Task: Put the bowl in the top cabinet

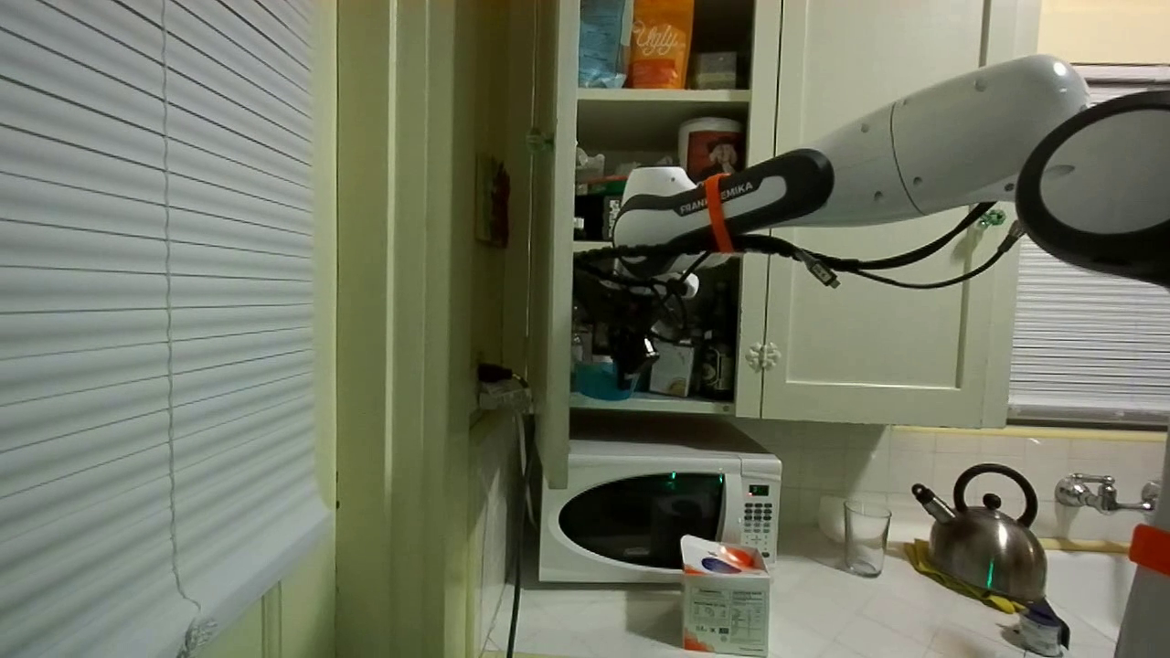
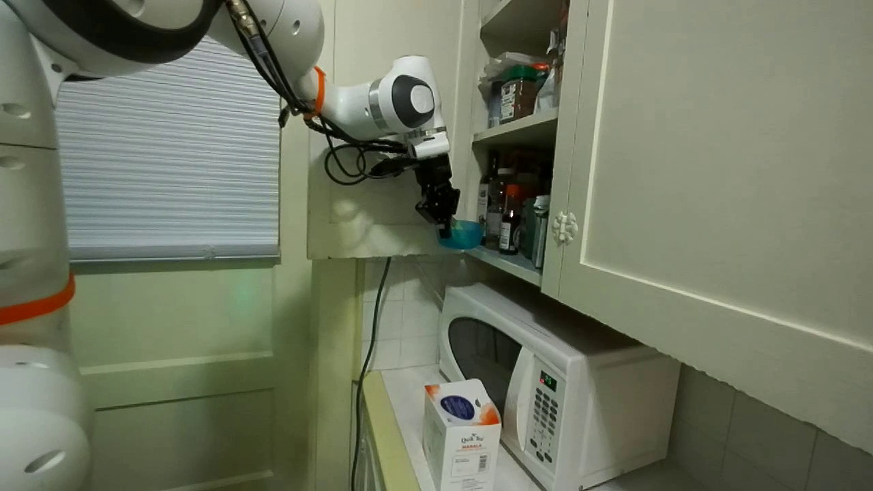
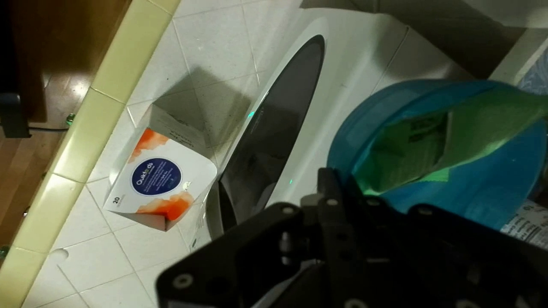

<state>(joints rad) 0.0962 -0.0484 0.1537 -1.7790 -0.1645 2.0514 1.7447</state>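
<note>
The bowl is blue and rounded, with green packets [image 3: 411,145] inside. It shows in both exterior views [image 1: 603,380] [image 2: 466,235] and in the wrist view [image 3: 475,192]. My gripper [image 2: 447,230] is shut on the bowl's near rim; the fingers [image 3: 336,184] pinch its wall in the wrist view. The cream-white top cabinet [image 1: 663,95] stands open, with shelves of jars, bottles and bags. The bowl hangs at the front opening of its lowest shelf [image 2: 508,264], about level with the shelf. I cannot tell whether it touches the shelf.
Bottles [image 2: 510,221] and a white box [image 1: 673,368] stand on the lowest shelf. The open cabinet door [image 1: 551,274] is beside the gripper. A white microwave [image 2: 614,402] sits below. On the counter are a tea box [image 3: 160,175], a glass [image 1: 866,539] and a kettle [image 1: 987,548].
</note>
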